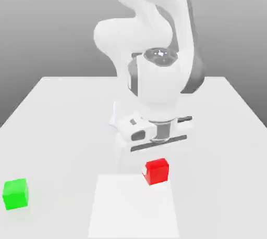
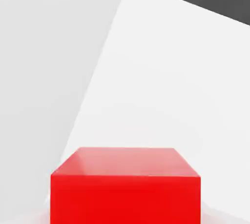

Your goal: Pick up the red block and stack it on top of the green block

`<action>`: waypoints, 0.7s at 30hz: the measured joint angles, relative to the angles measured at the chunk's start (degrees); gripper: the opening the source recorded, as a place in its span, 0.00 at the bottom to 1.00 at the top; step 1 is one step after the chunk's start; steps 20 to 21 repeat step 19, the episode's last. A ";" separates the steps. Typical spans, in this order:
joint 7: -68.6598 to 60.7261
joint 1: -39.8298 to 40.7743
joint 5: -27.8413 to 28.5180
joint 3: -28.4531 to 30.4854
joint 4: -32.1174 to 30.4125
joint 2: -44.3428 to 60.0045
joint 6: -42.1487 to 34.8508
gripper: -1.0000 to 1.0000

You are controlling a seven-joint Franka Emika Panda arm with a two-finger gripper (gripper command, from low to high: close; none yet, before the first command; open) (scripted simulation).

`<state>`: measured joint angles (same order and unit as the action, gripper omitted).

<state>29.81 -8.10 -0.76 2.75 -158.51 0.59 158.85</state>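
A: Progress on the stack?
B: Partial. The gripper (image 1: 156, 171) was at the red block (image 1: 157, 172), its jaws clamped on the block's opposite sides. Grasp judged made; stacking was not.

A: Position of the red block?
B: By the far edge of a pale square (image 1: 133, 208), toward the exterior view's right. Whether its base touched the surface or was just off it, could not tell.

A: And the green block (image 1: 15, 194)?
B: Well apart, near the exterior view's left edge, with nothing on top. Remaining, in my judgement: raise the red block clear, carry it across, line it up above the green one, lower, release, back off.

A: Surface?
B: A plain, very light table (image 1: 62, 128), with the square whiter still. In the hand view the square's edges ran slantwise beyond the red block, whose top looked flat and smooth.

A: Room?
B: Bare grey backdrop (image 1: 31, 24), darker toward the table's far edge. The white arm (image 1: 159, 82) stood out only faintly against the table; both blocks read strongly.
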 joint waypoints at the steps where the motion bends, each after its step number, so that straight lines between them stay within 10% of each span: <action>1: -1.13 0.87 -0.32 1.68 0.97 0.30 -0.75 0.00; 15: -20.92 28.72 -9.79 12.90 18.65 15.73 -3.62 0.00; 16: -21.47 29.21 -10.51 12.35 18.75 16.87 -2.64 1.00; 21: -21.47 29.21 -10.51 12.35 18.75 16.87 -2.64 1.00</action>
